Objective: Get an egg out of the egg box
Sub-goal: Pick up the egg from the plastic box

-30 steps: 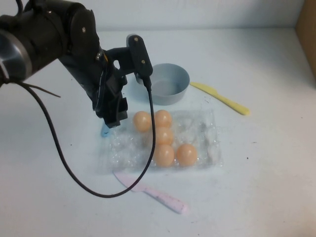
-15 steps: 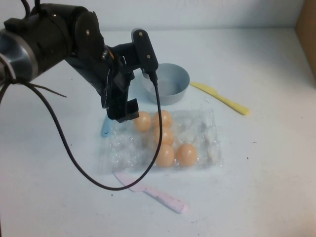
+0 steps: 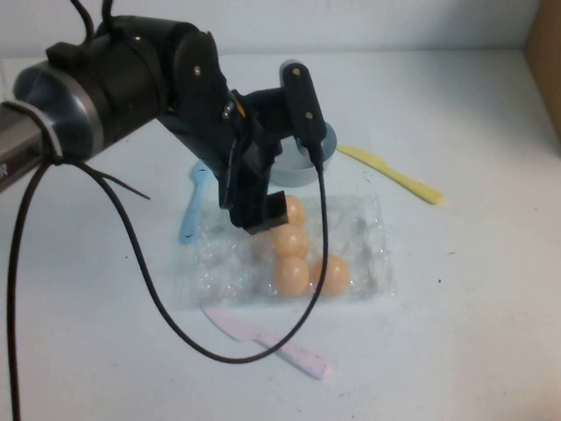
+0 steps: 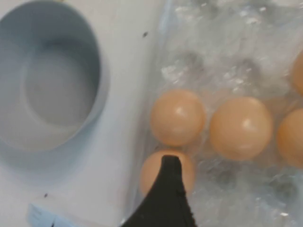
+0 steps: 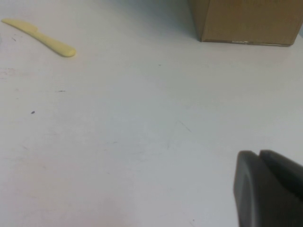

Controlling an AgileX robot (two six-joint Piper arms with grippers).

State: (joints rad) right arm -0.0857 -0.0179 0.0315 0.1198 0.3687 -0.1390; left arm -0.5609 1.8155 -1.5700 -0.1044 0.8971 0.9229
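Observation:
The clear plastic egg box lies mid-table. Several orange-tan eggs show in it, among them ones at the back and front. My left gripper hangs open over the box's back-left corner, covering the egg there. In the left wrist view one black finger lies over that corner egg, with other eggs beside it; the second finger is out of frame. My right gripper is shut and empty over bare table, outside the high view.
A grey bowl stands just behind the box, partly under the left wrist; it also shows in the left wrist view. A blue spoon, pink knife and yellow knife lie around. A cardboard box stands far right.
My left arm has moved right over the box's back-left corner, now covering the egg there and uncovering the blue spoon. The eggs have not moved.

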